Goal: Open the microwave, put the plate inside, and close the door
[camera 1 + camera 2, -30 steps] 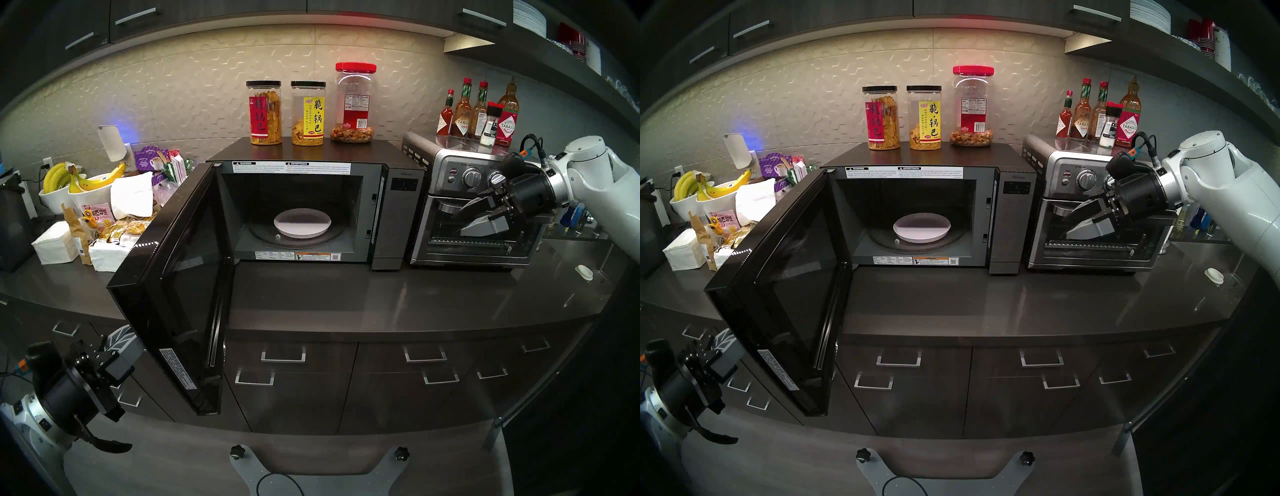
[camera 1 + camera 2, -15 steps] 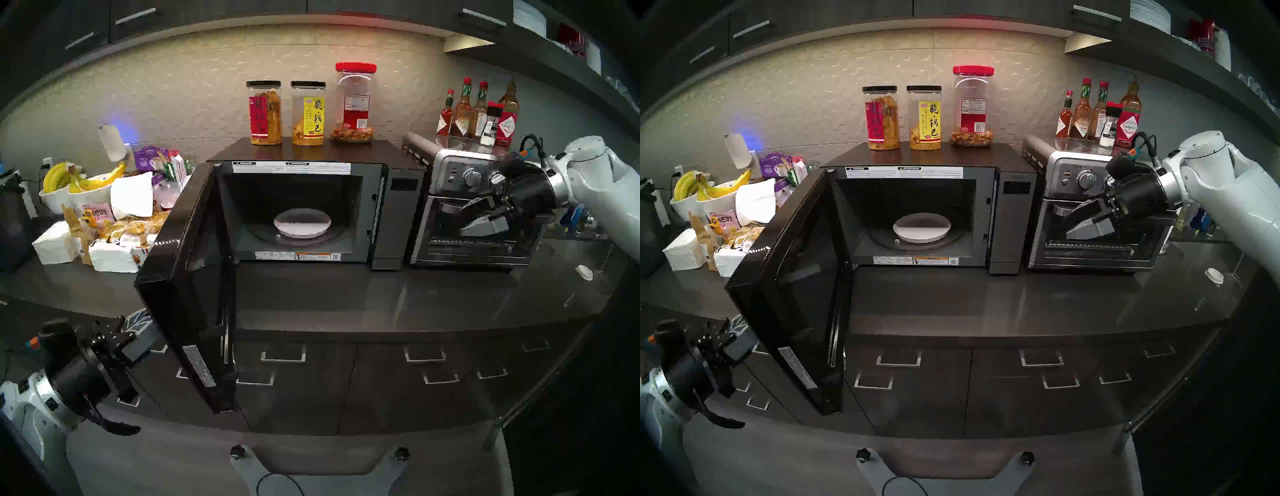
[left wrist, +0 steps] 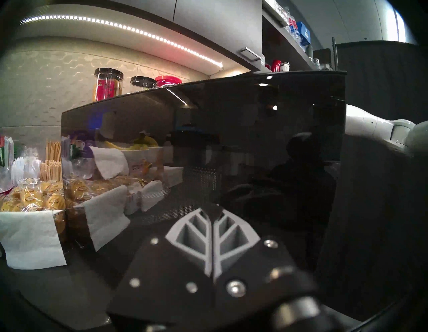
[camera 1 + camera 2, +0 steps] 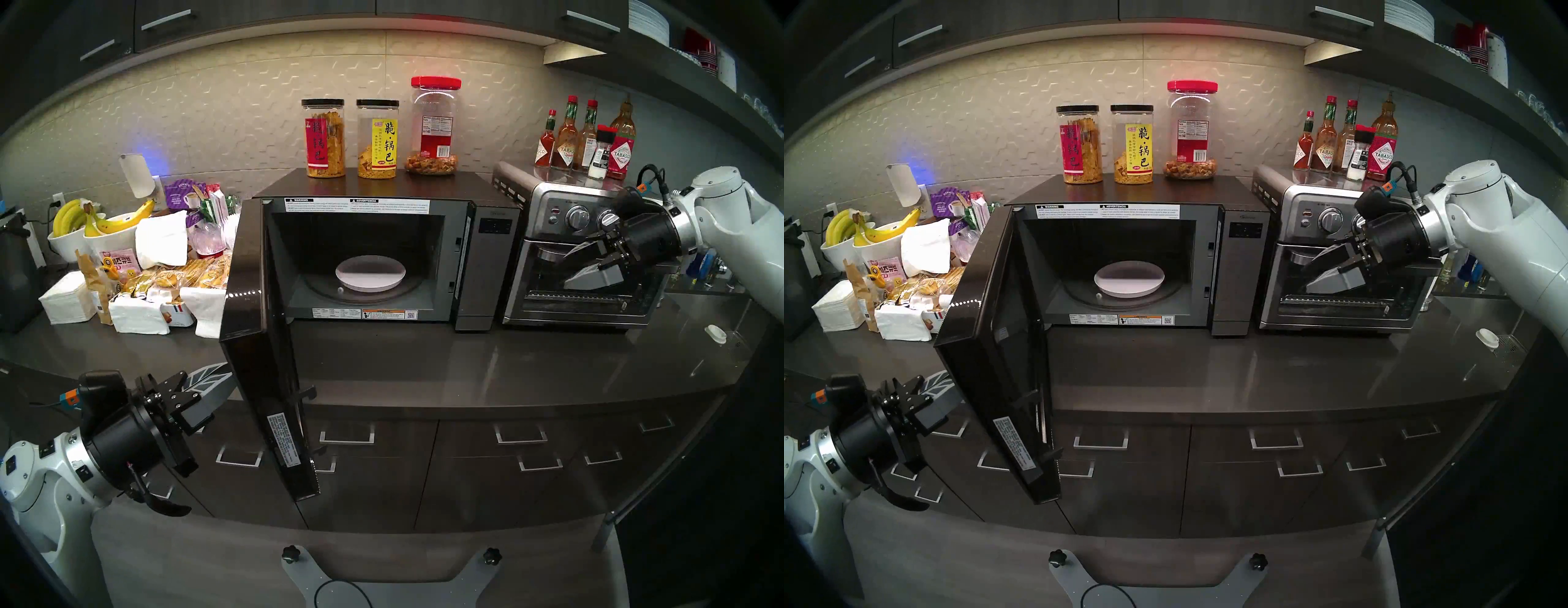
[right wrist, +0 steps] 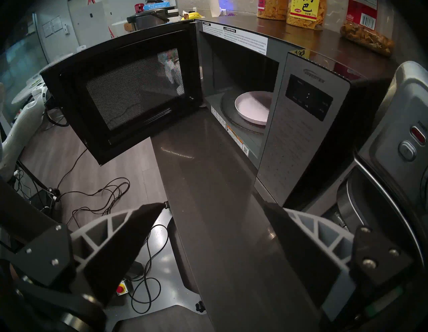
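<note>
plate [image 5: 252, 106] inside microwave [image 5: 305, 120], door [image 5: 129, 88] ajar, left fingers [image 5: 129, 234] shut

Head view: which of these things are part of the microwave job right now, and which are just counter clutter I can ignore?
Part of the job:
- microwave
- door, partly open
- plate, inside on the turntable
- left gripper, shut, at the door's outer face

Just lying about:
- toaster oven
- snack jars
- sauce bottles
- bananas
- right gripper, open, idle

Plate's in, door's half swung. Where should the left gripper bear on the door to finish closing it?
On the door's outer glass face near the free edge, from the left. No handle shows, so a push suits better than a pinch. The shut left gripper is already against that face.
</note>
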You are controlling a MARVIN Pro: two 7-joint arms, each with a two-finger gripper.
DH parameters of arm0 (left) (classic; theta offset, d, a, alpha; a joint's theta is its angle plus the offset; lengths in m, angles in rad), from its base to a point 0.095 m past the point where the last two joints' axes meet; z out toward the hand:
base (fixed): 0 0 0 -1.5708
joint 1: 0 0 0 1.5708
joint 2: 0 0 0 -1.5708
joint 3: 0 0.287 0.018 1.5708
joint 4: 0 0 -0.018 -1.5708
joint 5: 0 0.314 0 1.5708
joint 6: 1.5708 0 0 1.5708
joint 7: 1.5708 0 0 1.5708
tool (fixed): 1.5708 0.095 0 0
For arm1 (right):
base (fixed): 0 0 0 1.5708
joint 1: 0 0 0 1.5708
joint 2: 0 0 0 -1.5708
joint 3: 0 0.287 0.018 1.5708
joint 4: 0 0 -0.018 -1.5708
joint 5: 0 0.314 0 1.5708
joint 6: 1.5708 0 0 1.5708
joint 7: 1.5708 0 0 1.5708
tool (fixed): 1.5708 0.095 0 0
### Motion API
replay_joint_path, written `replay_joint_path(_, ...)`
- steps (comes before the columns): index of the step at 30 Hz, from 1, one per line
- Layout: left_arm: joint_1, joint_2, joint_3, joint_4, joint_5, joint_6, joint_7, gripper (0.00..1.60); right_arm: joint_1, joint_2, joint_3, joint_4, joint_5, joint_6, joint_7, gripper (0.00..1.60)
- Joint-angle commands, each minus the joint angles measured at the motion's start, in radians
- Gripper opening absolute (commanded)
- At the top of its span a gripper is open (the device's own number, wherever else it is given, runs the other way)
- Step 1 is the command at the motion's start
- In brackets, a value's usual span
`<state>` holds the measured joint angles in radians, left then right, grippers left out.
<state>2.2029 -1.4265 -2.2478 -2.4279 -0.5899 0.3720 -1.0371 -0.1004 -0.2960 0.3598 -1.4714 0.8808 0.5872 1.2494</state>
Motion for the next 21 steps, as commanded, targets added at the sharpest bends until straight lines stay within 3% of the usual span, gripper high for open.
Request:
replay_joint_path(1, -0.062, 0.053, 0.052, -0.016, 0.035, 0.035, 0.038, 0.0, 0.022, 0.002, 0.011, -0.002, 0.007, 0.002, 0.053, 1.6)
replay_joint_path(21, -0.218, 0.099, 0.294, -0.016, 0.163, 0.139, 0.173, 0.0, 0.024, 0.001, 0.009, -0.001, 0.006, 0.002, 0.056, 1.6)
